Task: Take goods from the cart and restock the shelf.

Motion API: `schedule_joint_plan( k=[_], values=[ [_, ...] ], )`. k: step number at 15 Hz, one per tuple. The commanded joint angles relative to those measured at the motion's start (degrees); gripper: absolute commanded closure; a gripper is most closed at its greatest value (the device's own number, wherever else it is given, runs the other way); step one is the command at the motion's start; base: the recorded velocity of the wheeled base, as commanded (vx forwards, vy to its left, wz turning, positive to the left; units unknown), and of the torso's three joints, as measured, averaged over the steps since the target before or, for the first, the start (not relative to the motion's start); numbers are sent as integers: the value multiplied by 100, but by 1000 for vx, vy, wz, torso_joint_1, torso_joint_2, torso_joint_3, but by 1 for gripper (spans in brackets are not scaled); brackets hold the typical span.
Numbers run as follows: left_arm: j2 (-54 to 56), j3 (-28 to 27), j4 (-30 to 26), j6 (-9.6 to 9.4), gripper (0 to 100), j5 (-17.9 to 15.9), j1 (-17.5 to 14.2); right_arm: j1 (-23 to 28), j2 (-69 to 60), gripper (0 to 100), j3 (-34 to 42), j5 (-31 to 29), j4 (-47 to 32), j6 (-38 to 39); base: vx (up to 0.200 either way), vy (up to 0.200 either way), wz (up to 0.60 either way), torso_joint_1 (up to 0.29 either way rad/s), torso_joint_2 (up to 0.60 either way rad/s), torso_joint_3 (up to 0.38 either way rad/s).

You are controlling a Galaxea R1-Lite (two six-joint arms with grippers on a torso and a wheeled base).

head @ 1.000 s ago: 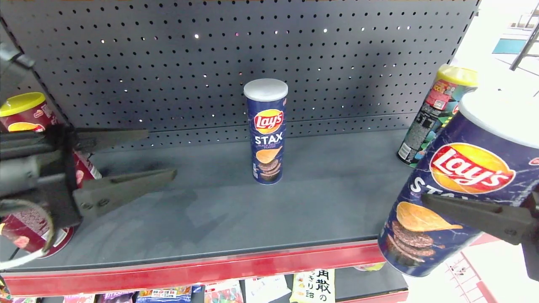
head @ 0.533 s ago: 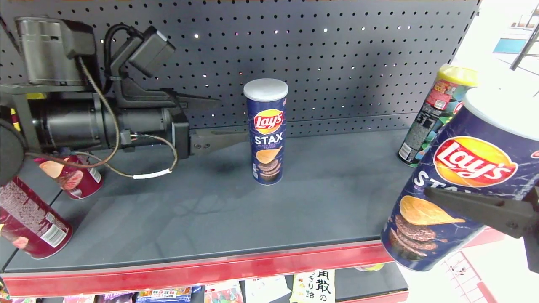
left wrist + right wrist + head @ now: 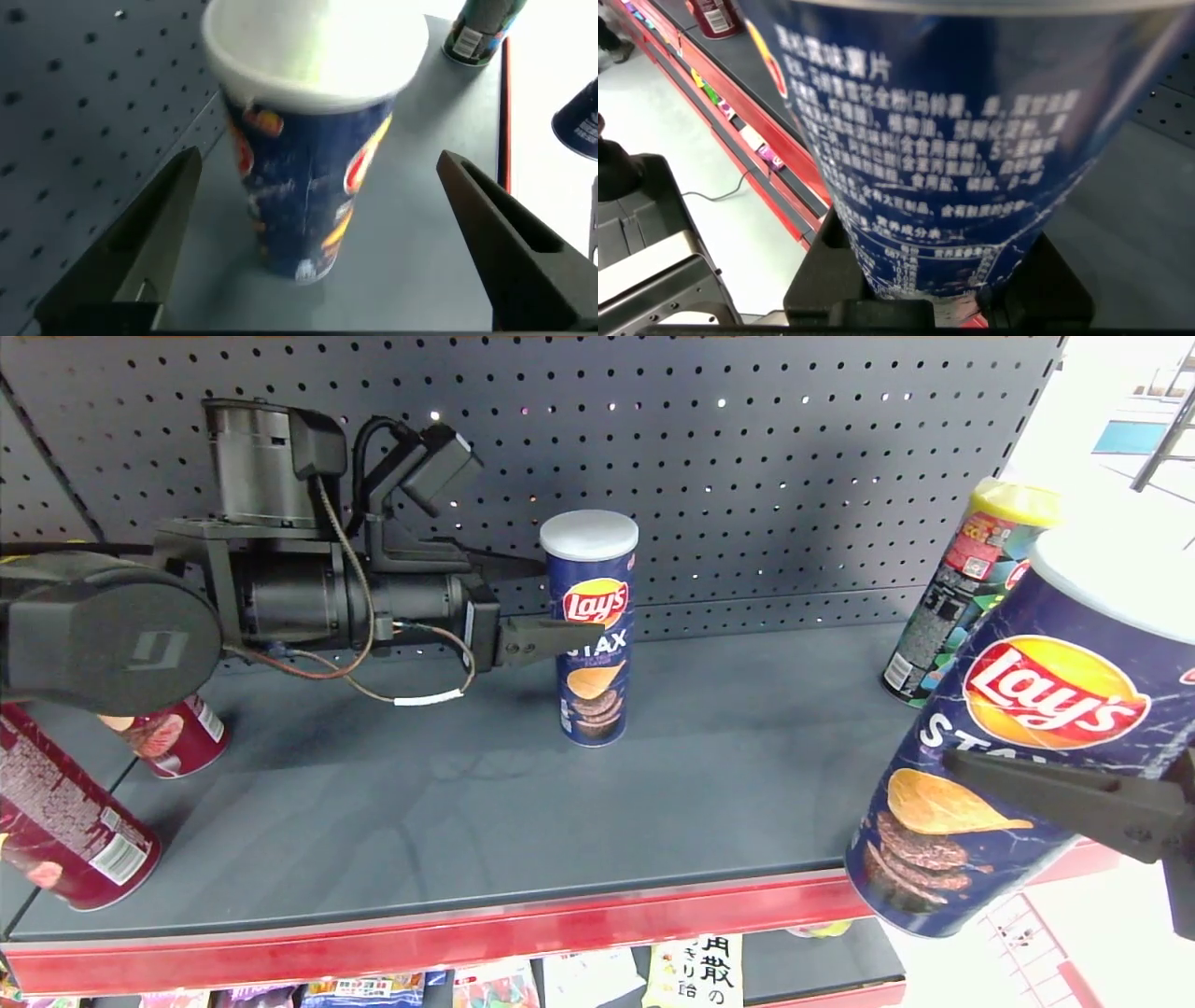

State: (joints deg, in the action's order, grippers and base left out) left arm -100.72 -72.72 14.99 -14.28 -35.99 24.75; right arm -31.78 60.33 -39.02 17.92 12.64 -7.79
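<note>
Standing blue can [image 3: 592, 635]: a logo and white lettering are carried on the front.
Held blue can [image 3: 1018, 737]: the same logo is shown; fine print is carried behind.
Lower packet [image 3: 695, 971]: black characters are printed.

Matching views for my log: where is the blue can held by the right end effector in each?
Head view: blue can, lower right, tilted.
Left wrist view: blue can, cropped, beyond the red shelf edge.
Right wrist view: blue can, close up.
Landmark: red shelf edge.
</note>
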Motion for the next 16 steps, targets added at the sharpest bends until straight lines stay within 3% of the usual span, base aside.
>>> schedule_joint_plan(
  k=[1,6,13,14,16],
  values=[
    [-255,-217,3,-5,0,4,74,23,-13,100,0,1,1,-3,0,0,0,0,0,0],
    [-598,-638,3,4,0,65,188,111,-4,100,0,10,1,-3,0,0,0,0,0,0],
    [-800,-735,3,4,0,92,276,119,5,100,-9,10,1,-3,0,0,0,0,0,0],
    [-800,-735,3,4,100,92,276,119,5,100,-9,10,1,-3,0,0,0,0,0,0],
    [-800,-700,-5,21,100,83,285,119,14,100,0,10,1,-3,0,0,0,0,0,0]
  ],
)
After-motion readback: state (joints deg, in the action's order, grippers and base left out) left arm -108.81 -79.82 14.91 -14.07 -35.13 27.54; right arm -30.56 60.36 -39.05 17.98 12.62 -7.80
